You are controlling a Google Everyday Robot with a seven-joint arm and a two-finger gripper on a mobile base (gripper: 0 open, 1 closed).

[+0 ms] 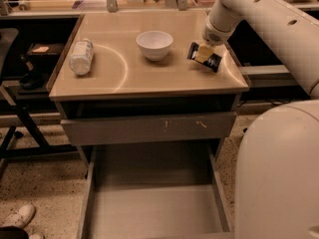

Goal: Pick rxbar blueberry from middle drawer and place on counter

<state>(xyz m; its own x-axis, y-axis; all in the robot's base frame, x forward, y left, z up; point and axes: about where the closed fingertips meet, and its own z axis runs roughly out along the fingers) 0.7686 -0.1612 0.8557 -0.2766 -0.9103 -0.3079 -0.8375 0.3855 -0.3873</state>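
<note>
The rxbar blueberry (214, 62), a small dark wrapper, is at the right side of the tan counter (149, 78), tilted and resting on or just above its surface. My gripper (203, 54) comes down from the upper right and is opening to let go of the bar, its yellowish pads across the bar's middle. The middle drawer (149, 208) is pulled out below the counter, and its grey floor shows nothing in it.
A white bowl (154, 44) stands left of the bar. A clear plastic bottle (81, 56) lies at the counter's left. The grey drawer front with orange scuffs (149, 128) sits above the open drawer. My white body (279, 173) fills the lower right. A shoe (17, 217) is at the lower left.
</note>
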